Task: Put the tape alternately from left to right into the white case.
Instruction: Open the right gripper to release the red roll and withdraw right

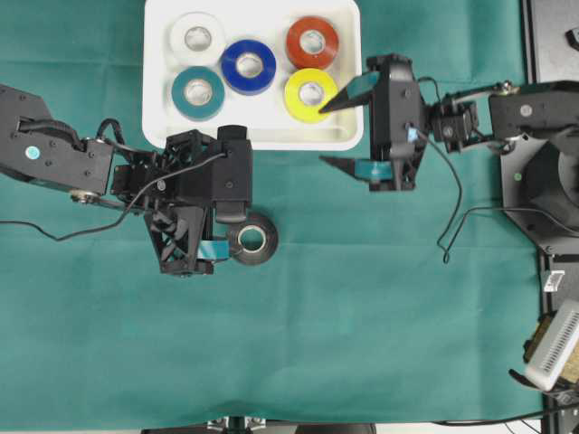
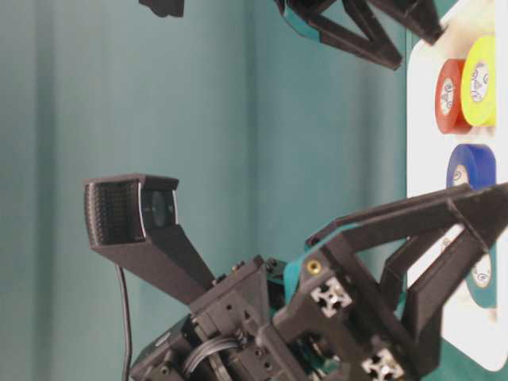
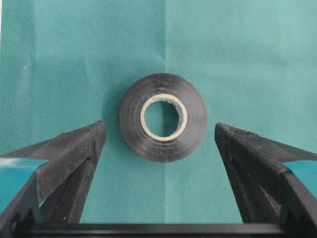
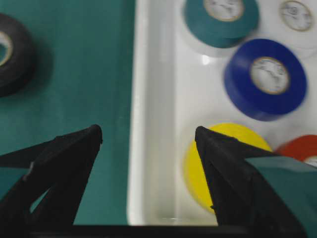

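Five rolls lie in the white case (image 1: 348,140) at the far edge; only the black roll (image 1: 252,239) remains on the cloth. Left gripper (image 3: 159,133) straddles it, jaws wide, holding nothing. Right gripper (image 1: 339,131), spread and empty, hangs over the case's right rim.

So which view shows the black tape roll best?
The left wrist view: the black roll lies whole and centred on the cloth. Overhead the arm partly covers it, the right wrist view crops it, table-level misses it.
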You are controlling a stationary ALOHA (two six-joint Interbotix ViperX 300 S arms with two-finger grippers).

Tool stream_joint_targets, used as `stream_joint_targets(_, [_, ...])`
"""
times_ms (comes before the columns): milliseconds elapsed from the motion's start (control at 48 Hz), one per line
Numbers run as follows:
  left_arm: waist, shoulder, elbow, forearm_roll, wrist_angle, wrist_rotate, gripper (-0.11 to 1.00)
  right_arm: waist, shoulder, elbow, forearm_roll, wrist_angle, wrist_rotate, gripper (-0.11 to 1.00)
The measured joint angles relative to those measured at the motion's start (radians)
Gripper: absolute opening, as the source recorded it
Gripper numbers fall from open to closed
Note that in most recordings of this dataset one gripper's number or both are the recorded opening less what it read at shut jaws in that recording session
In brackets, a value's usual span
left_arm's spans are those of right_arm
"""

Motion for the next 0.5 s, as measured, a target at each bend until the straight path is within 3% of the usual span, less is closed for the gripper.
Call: stream_joint_targets(500, [0.0, 0.0, 0.0, 0.0, 0.0, -0.003, 0.61, 0.137, 0.0, 0.025, 0.003, 0.002, 0.0, 0.83])
